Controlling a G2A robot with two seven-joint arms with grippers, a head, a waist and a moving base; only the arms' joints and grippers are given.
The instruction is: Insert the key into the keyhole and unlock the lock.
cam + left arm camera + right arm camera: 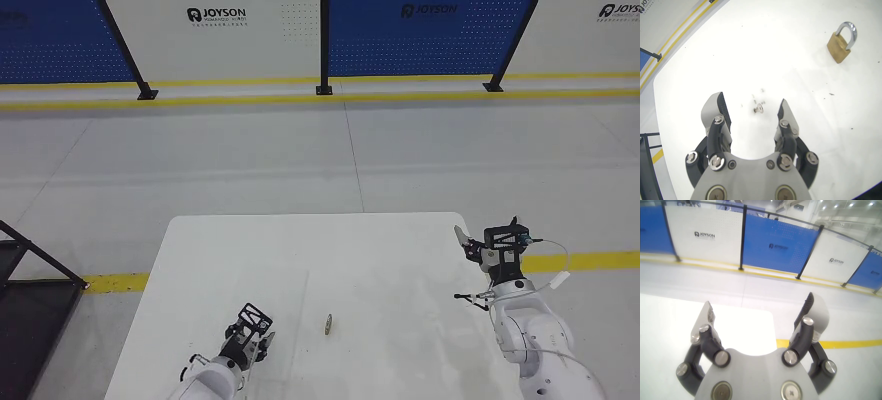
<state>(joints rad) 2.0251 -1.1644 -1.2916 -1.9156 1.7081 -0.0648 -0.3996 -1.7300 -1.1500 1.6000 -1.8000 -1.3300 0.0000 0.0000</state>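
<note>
A small silver key [759, 108] stands upright on the white table [380, 270], between the tips of my left gripper [752, 97], in line with the gap between its open fingers. A brass padlock [841, 44] with a closed silver shackle lies farther off to one side. From above, the padlock [327, 323] sits near the table's front middle, with the left gripper [258, 318] a short way to its left. My right gripper [759, 298] is open and holds nothing; it hovers at the table's far right corner [487, 238].
The table edge [770, 315] runs right under the right gripper, with floor and a yellow line beyond. A black frame [30, 270] stands off the table's left side. Blue and white fence panels [320, 40] close the background.
</note>
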